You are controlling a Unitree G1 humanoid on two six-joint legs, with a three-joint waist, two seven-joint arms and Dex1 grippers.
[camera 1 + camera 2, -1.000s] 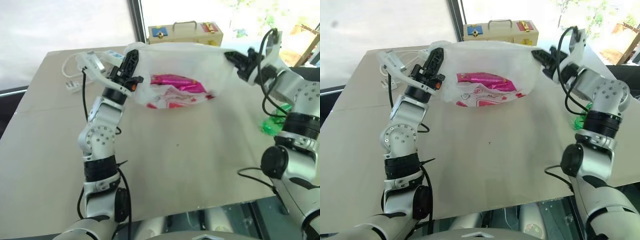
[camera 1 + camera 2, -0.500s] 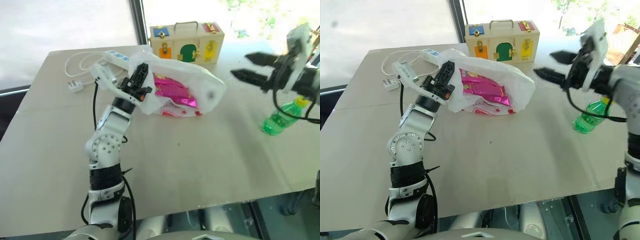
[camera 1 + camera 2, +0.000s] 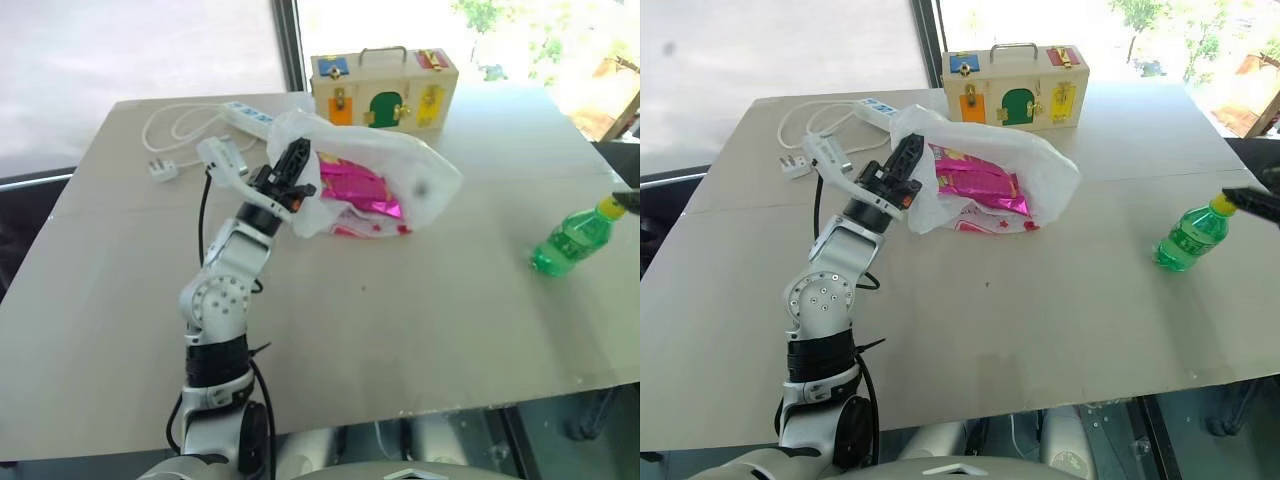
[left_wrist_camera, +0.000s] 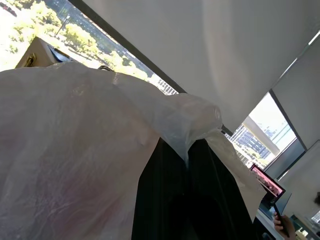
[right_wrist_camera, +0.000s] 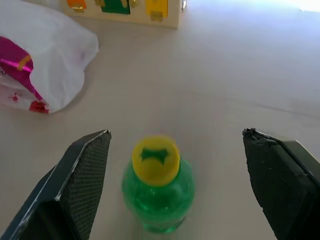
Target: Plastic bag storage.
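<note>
left fingers (image 3: 293, 176) pinch the thin crinkly plastic bag (image 3: 420, 180); right fingers (image 5: 90, 185) spread wide over a green bottle (image 5: 157, 192).

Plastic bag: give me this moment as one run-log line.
left claw: shut on plastic bag | pink packet: inside | right claw: open, around green bottle, not touching

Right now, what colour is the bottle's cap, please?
Yellow; the bottle's cap shows best in the right wrist view.

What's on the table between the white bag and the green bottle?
Nothing: bare table lies between the plastic bag and the green bottle, seen in both eye views.
</note>
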